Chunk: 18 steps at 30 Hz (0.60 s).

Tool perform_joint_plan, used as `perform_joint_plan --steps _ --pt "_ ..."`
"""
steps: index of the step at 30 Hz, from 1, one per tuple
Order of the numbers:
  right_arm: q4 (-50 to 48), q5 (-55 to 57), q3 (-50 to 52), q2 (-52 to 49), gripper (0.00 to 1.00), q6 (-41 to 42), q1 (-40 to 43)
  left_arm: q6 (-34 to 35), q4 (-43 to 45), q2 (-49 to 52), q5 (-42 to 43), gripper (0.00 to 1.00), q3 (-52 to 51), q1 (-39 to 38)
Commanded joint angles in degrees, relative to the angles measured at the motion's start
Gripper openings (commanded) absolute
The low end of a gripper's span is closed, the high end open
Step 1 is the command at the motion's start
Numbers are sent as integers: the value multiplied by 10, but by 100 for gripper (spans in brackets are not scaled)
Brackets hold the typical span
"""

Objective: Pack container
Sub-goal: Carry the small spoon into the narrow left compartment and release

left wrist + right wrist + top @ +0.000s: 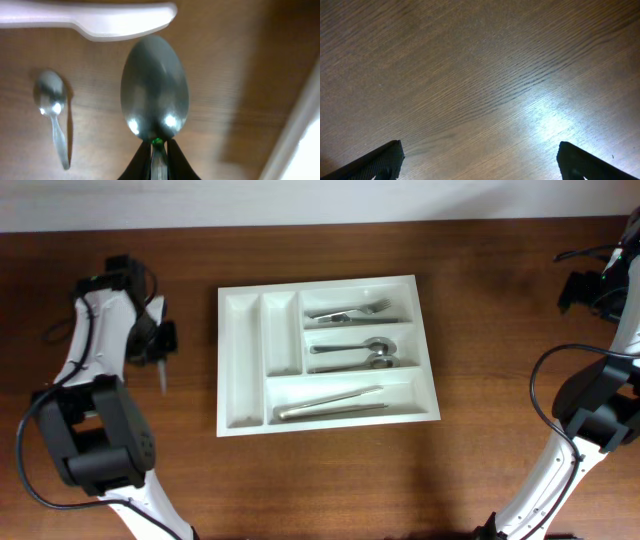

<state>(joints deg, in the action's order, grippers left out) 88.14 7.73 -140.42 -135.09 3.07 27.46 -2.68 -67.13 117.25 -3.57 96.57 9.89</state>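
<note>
Container: white, rectangular, five compartments, flat on the tabletop at the middle of the overhead view, long side running left to right. Two narrow upright compartments on its left side, both bare. Three wide horizontal compartments on its right side: the far one holds forks, tines toward the right; the middle one holds stored spoons, bowls toward the right; the near one holds long utensils, lying lengthwise and slightly slanted. Left tool: off the container's left edge, near it but apart, and closed tight on the neck of a spoon. The spoon's bowl stands out beyond the fingertips and fills the middle of the left wrist view, with bright glints low on the bowl. Small spoon: lies on the tabletop to the left of the held one in that view, bowl up the frame, handle down, shadow at its right. A blurred white rounded edge crosses the top of the same view; whether it is the container's rim cannot be told. Right tool: at the far right of the tabletop, well apart from the container, fingers spread wide, holding nothing, bare wood grain beneath.
</note>
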Motion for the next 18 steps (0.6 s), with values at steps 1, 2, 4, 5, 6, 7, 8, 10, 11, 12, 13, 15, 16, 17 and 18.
perform_joint_plan --steps 1,2,4,5,6,7,8,10,11,12,13,15,16,17,18 --pt "-2 9 1 -3 99 4 3 66 -16 2 46 2 67 -45" --pt "-2 9 1 -3 99 4 3 79 -17 2 60 2 80 -57" --pt "-2 9 1 -3 99 4 3 116 -18 2 90 2 101 -87" --pt "-2 9 1 -3 99 4 3 128 -18 2 99 2 105 -99" --pt "-2 9 1 -3 98 4 3 137 -17 2 104 2 106 -108" --pt "-2 9 1 -3 99 4 3 153 -17 2 111 2 107 -125" --pt "-2 9 1 -3 99 4 3 157 -18 2 115 2 107 -138" --pt "-2 9 1 -3 99 4 3 177 -19 2 115 2 107 -164" --pt "-2 9 1 -3 99 4 3 185 -17 2 114 2 107 -175" --pt "-2 9 1 -3 99 4 3 193 -16 2 113 2 107 -184" --pt "-2 9 1 -3 99 4 3 209 -14 2 113 2 107 -199" --pt "-2 9 1 -3 99 4 3 245 -9 2 113 2 107 -225" --pt "-2 9 1 -3 99 4 3 258 -5 2 113 2 107 -233" --pt "-2 9 1 -3 99 4 3 270 -1 2 113 2 107 -242" --pt "-2 9 1 -3 99 4 3 276 8 2 113 2 107 -252"
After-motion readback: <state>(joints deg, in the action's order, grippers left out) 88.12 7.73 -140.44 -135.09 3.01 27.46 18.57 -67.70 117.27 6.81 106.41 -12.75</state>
